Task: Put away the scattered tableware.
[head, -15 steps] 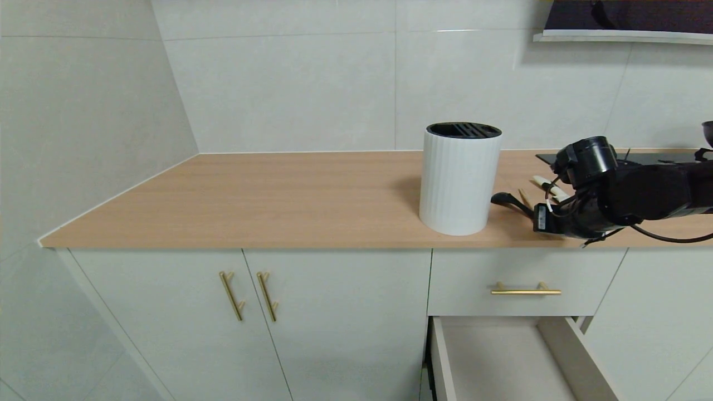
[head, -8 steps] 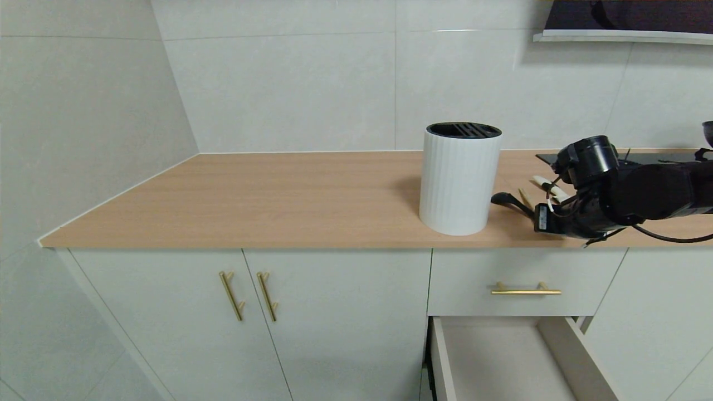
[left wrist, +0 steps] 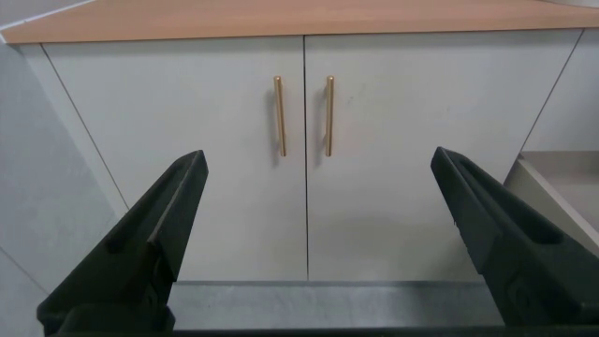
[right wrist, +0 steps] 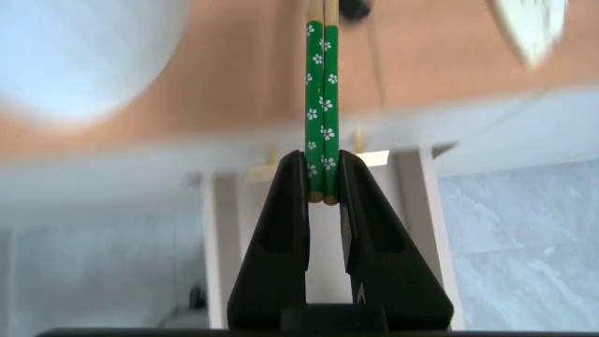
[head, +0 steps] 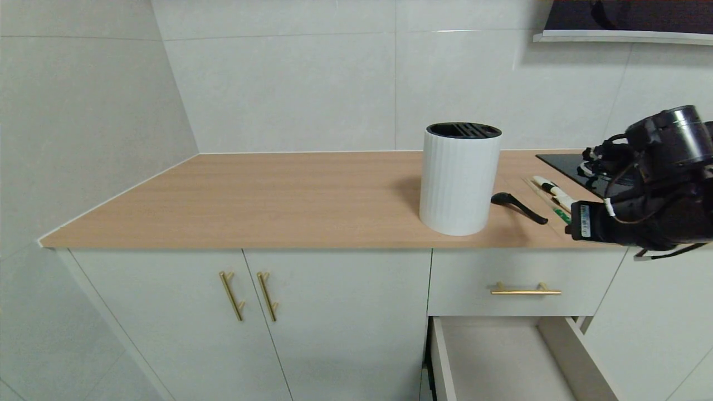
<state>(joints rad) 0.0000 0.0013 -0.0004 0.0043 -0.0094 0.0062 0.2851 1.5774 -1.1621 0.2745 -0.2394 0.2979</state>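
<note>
Nearest and lowest, a pale open drawer (head: 501, 356) juts out from the white cabinets, under a closed drawer with a brass bar handle (head: 525, 289). The left gripper (left wrist: 318, 239) hangs in front of the two cabinet doors (left wrist: 304, 159), which carry slim upright brass handles; its black fingers (left wrist: 140, 253) are spread wide with nothing between them. Above lies a wood-grain countertop (head: 278, 195). At its front edge, toward the right end, the right gripper (right wrist: 323, 183) is clamped on a pair of wooden chopsticks (right wrist: 316, 94), pinching their green, white-flowered ends. The sticks lie side by side and touching, their long axis running from the front edge toward the back wall and slanting left. I cannot tell whether the far tips rest on the wood. Just to the left of them lies a black spoon (head: 518, 206), matte, its bowl nearly against a white ribbed cylindrical utensil holder (head: 459, 178) with a black slotted top, standing upright near the front edge. To the right of the chopsticks lies a cream-handled utensil (head: 551, 189). Beyond it, a glossy black cooktop (head: 574, 167) sits at the right end, and pale grey wall tiles (head: 334, 83) rise behind.
</note>
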